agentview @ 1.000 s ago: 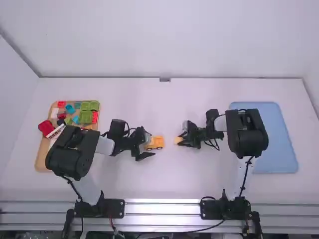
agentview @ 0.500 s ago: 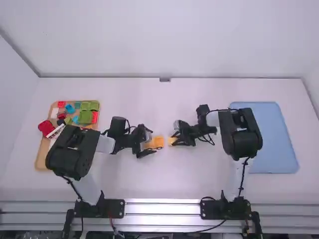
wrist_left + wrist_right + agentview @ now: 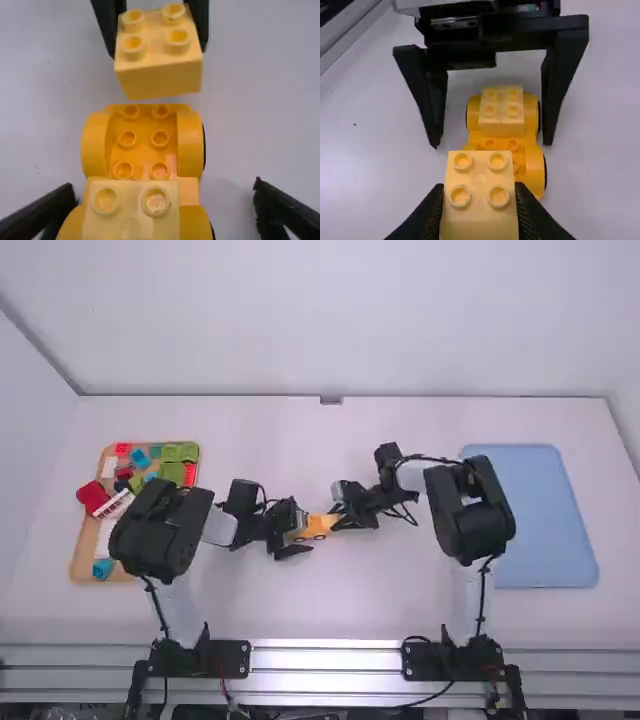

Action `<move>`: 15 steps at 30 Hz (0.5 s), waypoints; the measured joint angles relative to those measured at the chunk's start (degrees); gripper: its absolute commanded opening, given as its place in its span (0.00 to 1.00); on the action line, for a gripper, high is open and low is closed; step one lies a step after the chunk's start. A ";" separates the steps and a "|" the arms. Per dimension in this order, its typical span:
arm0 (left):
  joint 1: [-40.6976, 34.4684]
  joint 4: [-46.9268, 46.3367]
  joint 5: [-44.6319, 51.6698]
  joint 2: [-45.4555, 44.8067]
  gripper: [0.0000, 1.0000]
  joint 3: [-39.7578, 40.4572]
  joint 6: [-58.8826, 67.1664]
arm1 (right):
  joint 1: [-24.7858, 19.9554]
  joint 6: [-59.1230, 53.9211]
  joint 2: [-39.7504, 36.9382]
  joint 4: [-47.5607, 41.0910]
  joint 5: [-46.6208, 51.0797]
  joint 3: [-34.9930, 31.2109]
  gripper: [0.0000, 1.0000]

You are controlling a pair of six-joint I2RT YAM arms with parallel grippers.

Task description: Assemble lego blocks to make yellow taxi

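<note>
In the high view my left gripper (image 3: 298, 533) is at the orange-yellow car base (image 3: 318, 526), and my right gripper (image 3: 336, 517) is at its right end. The left wrist view shows my left gripper (image 3: 167, 212) open, its fingers on either side of the wheeled base (image 3: 144, 141) without touching it. A pale yellow block (image 3: 131, 212) sits on the base's near end. The right wrist view has my right gripper (image 3: 479, 200) shut on a second pale yellow block (image 3: 479, 212), held above the base's other end.
A wooden tray (image 3: 84, 558) with several coloured blocks lies at the left, partly under the left arm. A blue tray (image 3: 550, 520) lies at the right behind the right arm.
My right gripper has moved left with its yellow block, from a gap beside the car base to its right end. The left gripper has stayed nearly in place.
</note>
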 measured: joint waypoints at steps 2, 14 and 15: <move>0.00 0.22 -0.11 0.02 0.57 0.02 0.24 | 0.66 -0.02 -0.02 0.35 0.04 0.00 0.04; 0.00 0.22 -0.37 0.02 0.44 0.00 0.57 | 5.64 9.57 -0.28 7.23 5.79 0.02 0.02; 0.00 0.20 -0.39 0.00 0.45 0.00 0.57 | 5.90 10.51 -0.50 7.45 6.25 0.02 0.02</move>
